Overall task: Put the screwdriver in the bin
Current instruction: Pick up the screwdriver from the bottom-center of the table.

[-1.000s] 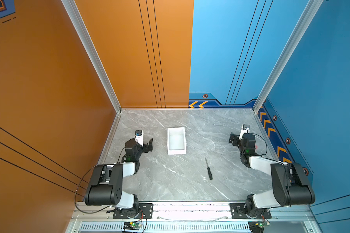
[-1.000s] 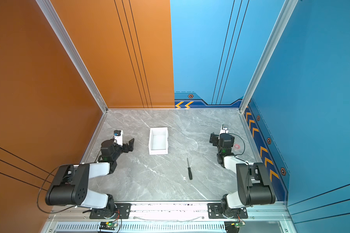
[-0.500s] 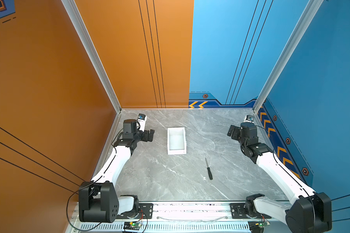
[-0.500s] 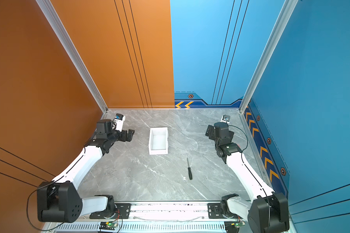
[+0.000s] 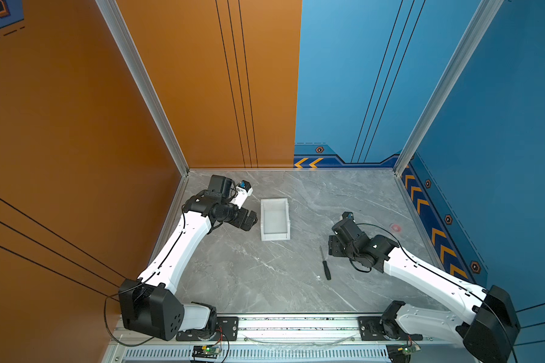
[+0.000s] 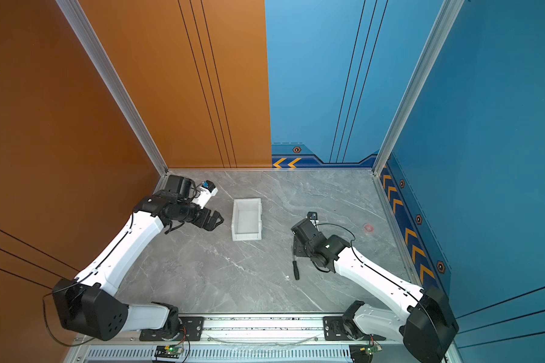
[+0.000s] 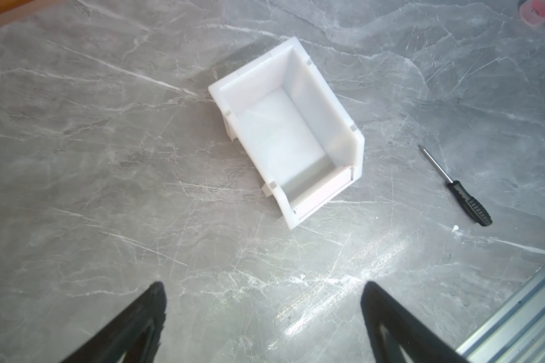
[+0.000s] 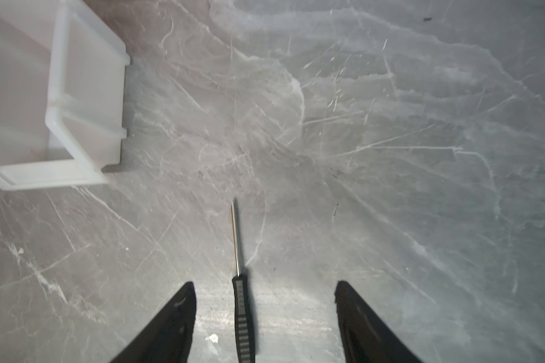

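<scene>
- Hovering over the grey marble table (image 8: 390,125), the right gripper (image 8: 265,301) spreads its black jaws wide, empty.
- Between them lies the slim black-handled screwdriver (image 8: 242,317), untouched.
- Beyond, apart, sits the white rectangular plastic bin (image 8: 85,94).
- The left gripper (image 7: 261,301) gapes wide, empty.

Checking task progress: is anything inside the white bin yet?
No. The bin shows only its bare white floor in the left wrist view; the screwdriver lies outside on the table. Nothing inside is hidden.
</scene>
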Motion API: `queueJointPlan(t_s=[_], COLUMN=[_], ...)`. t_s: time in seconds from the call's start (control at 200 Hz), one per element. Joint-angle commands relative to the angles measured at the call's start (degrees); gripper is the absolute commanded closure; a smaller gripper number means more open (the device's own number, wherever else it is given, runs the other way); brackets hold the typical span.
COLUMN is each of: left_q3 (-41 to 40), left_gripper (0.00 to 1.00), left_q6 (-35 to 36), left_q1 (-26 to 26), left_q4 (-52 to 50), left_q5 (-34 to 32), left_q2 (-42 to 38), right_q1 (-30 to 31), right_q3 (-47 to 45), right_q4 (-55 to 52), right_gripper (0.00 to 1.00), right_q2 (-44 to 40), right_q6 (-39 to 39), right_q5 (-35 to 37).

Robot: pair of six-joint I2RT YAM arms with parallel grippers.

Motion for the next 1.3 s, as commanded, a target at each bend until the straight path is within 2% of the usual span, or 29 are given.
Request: queueJointPlan(t_s=[0.0, 0.23, 0.34, 0.505, 1.291], left_q3=[-0.37, 1.47, 1.58, -0.22, -0.71], left_gripper=[0.02, 0.02, 0.02, 0.02, 0.02], left_q6=[-1.29, -1.73, -2.36, -1.99, -2.83], left_q1=[-0.23, -0.50, -0.58, -0.43, -0.58], left_q4=[-2.88, -2.70, -2.71, -2.74, -2.60], left_q5=[2.74, 4.04, 2.24, 1.84, 2.89], left_q2=[-0.90, -3.36, -4.07, -5.02, -5.66], right_q1=[1.89, 5.07, 6.55, 7.39, 7.57], right_q3=[-1.44, -1.57, -2.09, -2.50, -5.34], right_q4=[-4.20, -3.31, -0.57, 0.89, 3.51], right_gripper=[0.28, 0.30, 0.31, 0.40, 0.63], right_q2=[2.17, 9.88, 12.76, 16.20, 19.61], right_q6=[4.15, 3.72, 4.76, 5.69, 6.84], right_q5=[-2.38, -4.97, -5.52, -6.98, -8.00])
